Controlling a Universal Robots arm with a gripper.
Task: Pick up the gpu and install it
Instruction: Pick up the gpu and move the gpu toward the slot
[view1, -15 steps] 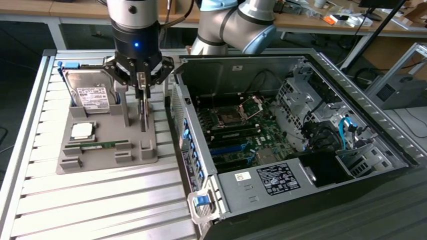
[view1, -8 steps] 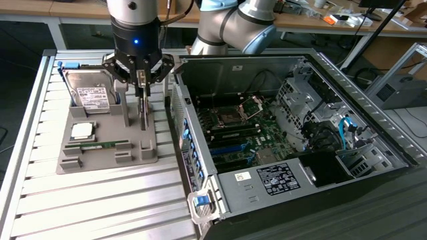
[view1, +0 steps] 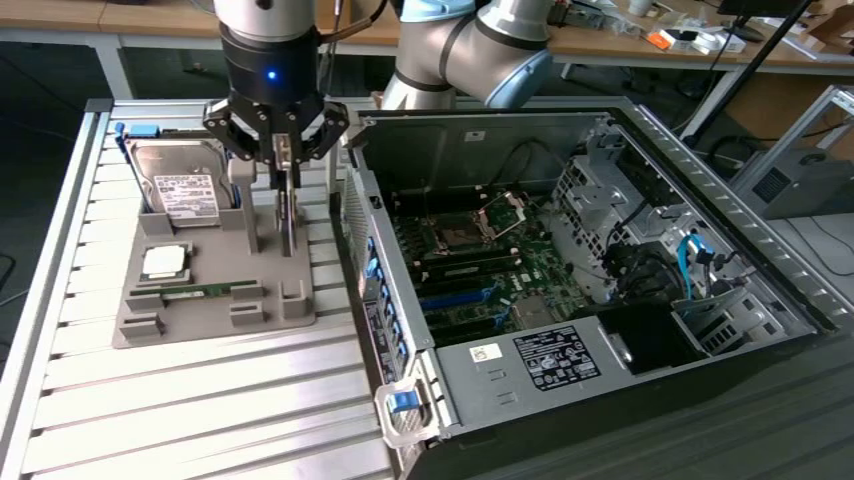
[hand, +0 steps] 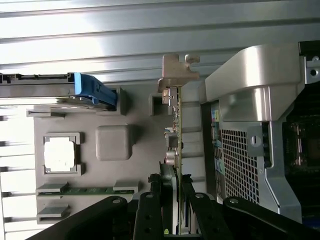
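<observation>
Gripper (view1: 282, 158) is clamped on the gpu (view1: 286, 215), fingers (hand: 150, 212) pinching its top edge from both sides. Card stands upright on edge over the grey tray (view1: 214, 322), betw. the hard drive (view1: 180, 185) and the open PC case (view1: 534, 250). Prob. lifted out of its tray slot, but the bottom edge is hard to see.

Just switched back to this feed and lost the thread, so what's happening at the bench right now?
The arm's pincer is clamped on the top edge of the graphics card, which stands upright on edge over the gray tray, next to the open computer case. The card looks clear of its slot. The hard drive, processor and memory stick lie in the tray.
</observation>
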